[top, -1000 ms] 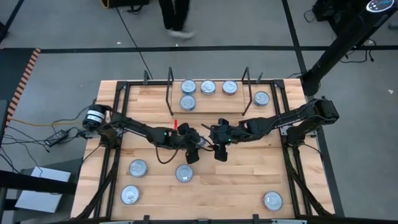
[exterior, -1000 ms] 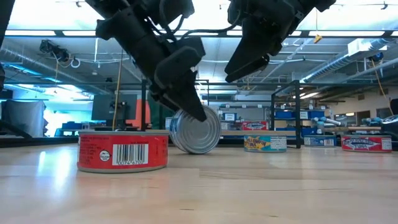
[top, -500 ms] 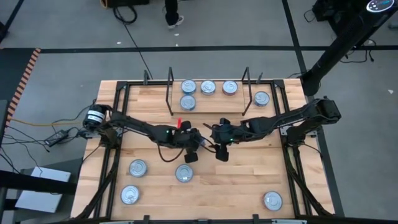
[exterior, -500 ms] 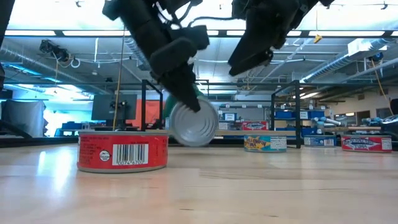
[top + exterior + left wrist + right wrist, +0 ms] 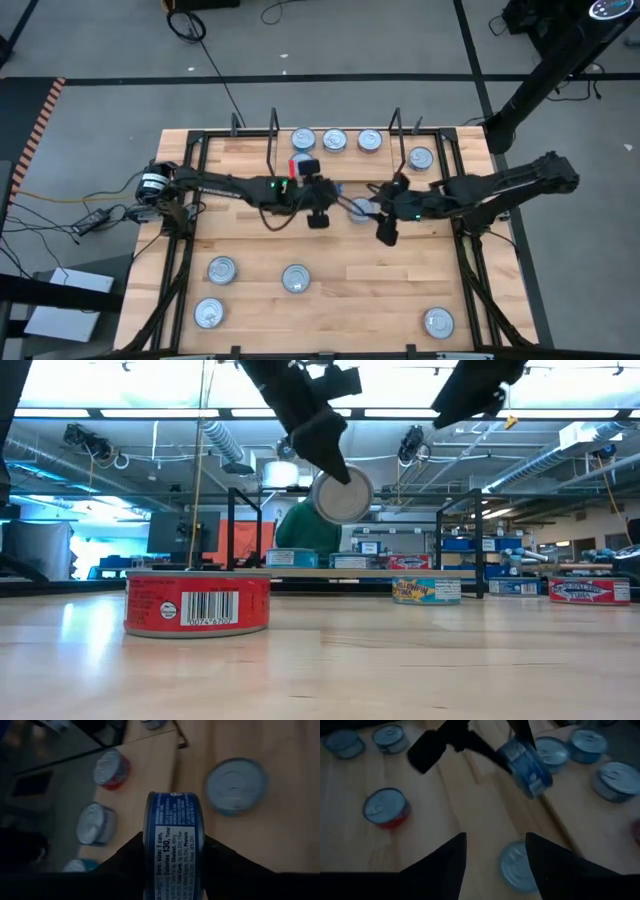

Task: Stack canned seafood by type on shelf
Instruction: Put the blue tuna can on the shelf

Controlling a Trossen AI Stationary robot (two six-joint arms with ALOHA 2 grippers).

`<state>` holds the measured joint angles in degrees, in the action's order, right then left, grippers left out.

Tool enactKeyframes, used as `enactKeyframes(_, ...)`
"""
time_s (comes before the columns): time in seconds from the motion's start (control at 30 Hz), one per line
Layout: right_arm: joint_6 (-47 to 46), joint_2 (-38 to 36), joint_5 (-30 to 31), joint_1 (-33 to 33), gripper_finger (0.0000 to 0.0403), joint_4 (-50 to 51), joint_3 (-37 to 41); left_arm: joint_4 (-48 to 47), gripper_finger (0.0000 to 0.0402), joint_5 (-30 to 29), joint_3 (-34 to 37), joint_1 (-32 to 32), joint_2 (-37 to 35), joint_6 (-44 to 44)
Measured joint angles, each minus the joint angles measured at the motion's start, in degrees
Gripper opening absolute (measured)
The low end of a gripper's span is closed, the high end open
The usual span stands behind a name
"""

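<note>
Left pincer (image 5: pixel 318 197), just in front of the shelf (image 5: pixel 335 165), closed on a blue-labelled can (image 5: pixel 173 845) held on edge, one finger on each flat face; in the low view this can (image 5: pixel 341 496) hangs clear above the surface (image 5: pixel 400 660). Right pincer (image 5: pixel 385 222) beside it, on the side toward the shelf's right-hand black wire upright (image 5: pixel 396 130); its fingers (image 5: pixel 445 865) stand apart with nothing between them, above a silver-lidded can (image 5: pixel 359 209) lying flat on the surface.

On the shelf, between the two uprights: three cans in a row at the back (image 5: pixel 334 140), and a fourth (image 5: pixel 302 164) in front of the row's left end. One further can (image 5: pixel 421 158) lies just outside the right-hand upright.

Well in front of the shelf, on the open surface: a red-labelled can (image 5: pixel 198 601) nearest the low camera, two more cans toward the front left (image 5: pixel 221 269), and one at the front right corner (image 5: pixel 438 321).
</note>
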<state>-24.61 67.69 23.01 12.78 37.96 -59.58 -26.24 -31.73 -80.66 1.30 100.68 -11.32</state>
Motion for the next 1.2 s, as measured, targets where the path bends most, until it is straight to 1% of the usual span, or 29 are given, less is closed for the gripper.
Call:
enactKeyframes(0.17, -3.0, -2.9, 4.2, 2.5, 0.0194, 5.3, 0.0, 5.0, 0.0148, -1.5, 0.0, -3.4, 2.6, -9.1)
enactKeyframes(0.33, -5.6, -3.7, 7.1, 4.4, 0.0171, 6.4, 0.0, 9.2, 0.0148, -3.9, 0.0, -5.2, 5.9, -16.6)
enactKeyframes(0.7, -6.6, -3.4, 7.6, 5.7, 0.0164, 6.3, -0.1, 11.4, 0.0148, -4.4, 0.0, -9.0, 11.7, -18.4)
enactKeyframes(0.9, -6.7, -3.3, 7.6, 5.7, 0.0165, 6.3, -0.1, 12.2, 0.0148, -3.7, 0.0, -10.1, 12.6, -20.0)
enactKeyframes(0.97, -6.9, -3.2, 7.6, 5.7, 0.0164, 6.3, -0.1, 12.2, 0.0156, -3.2, 0.0, -10.3, 12.6, -20.0)
enactKeyframes(1.07, -7.3, -3.2, 7.5, 5.7, 0.0163, 6.3, -0.1, 12.4, 0.018, -2.4, 0.0, -10.6, 12.6, -20.1)
enactKeyframes(1.2, -7.3, -3.2, 7.5, 5.7, 0.0164, 6.3, -0.1, 12.5, 0.0192, 1.2, 0.0, -11.1, 12.7, -19.9)
